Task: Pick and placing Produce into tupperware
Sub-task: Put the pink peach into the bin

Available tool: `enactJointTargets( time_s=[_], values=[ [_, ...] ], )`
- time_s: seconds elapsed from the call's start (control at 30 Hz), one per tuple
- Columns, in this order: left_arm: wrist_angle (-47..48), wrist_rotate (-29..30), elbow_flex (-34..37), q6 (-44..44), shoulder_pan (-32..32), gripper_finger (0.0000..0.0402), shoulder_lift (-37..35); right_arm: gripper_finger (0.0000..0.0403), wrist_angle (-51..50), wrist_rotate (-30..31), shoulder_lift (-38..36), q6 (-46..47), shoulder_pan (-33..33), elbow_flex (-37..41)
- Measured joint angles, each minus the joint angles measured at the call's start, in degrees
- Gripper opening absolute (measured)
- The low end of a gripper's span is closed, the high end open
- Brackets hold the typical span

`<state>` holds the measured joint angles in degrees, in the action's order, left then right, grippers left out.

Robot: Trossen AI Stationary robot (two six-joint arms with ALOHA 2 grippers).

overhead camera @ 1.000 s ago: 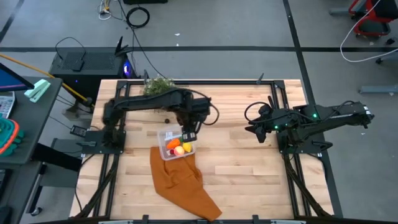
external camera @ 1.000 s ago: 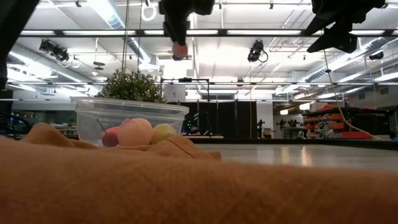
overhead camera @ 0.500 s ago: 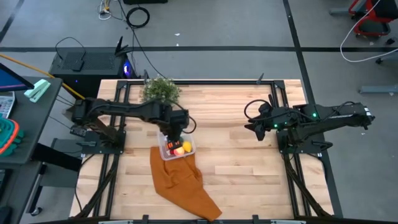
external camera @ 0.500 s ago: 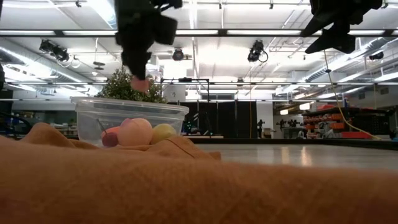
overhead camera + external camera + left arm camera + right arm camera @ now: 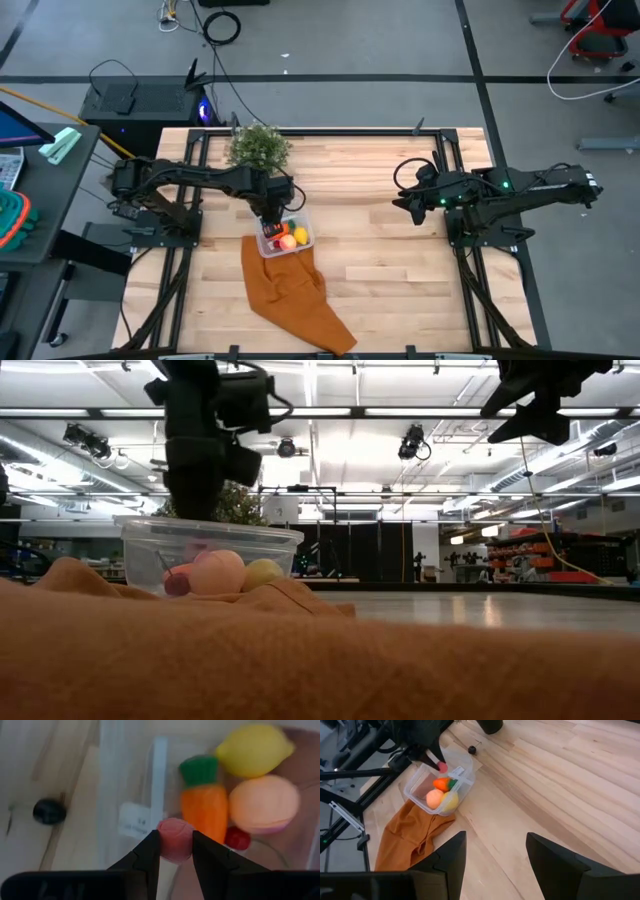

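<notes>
Left gripper [image 5: 175, 851] reaching down over tupperware [image 5: 281, 233] at frame centre-left, pinching small pink piece [image 5: 175, 839]. Carrot [image 5: 202, 802], lemon [image 5: 254, 750], orange ball [image 5: 263, 803] already inside. Right gripper [image 5: 495, 851] parked mid-right, fingers spread, holding nothing.

Two dark, near-black jointed arms, matte, built of boxy segments linked by rounded joints. Black cable looping loose beside the left hand [image 5: 272, 212] and curling in a ring beside the right hand [image 5: 399, 207]. Small green indicator lights glowing on the right arm's upper side. Fingers [image 5: 148, 855] flat, dark, wedge-shaped, tapering toward blunt tips; the right pair [image 5: 448, 854] equally broad and angular.
</notes>
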<state>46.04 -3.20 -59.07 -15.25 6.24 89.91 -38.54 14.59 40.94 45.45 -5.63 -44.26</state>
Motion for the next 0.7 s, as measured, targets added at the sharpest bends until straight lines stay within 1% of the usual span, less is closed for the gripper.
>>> enactJointTargets(
  time_s=[0.3,0.47,0.7],
  values=[
    [-2.3,-0.1,4.8,-0.6,2.1,0.0110,-1.6,0.0173,0.0,0.0,0.0,0.1,0.0,0.0],
    [-6.3,-0.2,7.9,-3.0,2.3,0.0110,-1.6,0.0173,0.0,0.0,0.0,0.1,0.0,0.0],
    [-7.6,-0.1,8.2,-3.7,2.3,0.0110,-1.6,0.0173,0.0,0.1,0.0,0.0,0.0,0.0]
  ],
)
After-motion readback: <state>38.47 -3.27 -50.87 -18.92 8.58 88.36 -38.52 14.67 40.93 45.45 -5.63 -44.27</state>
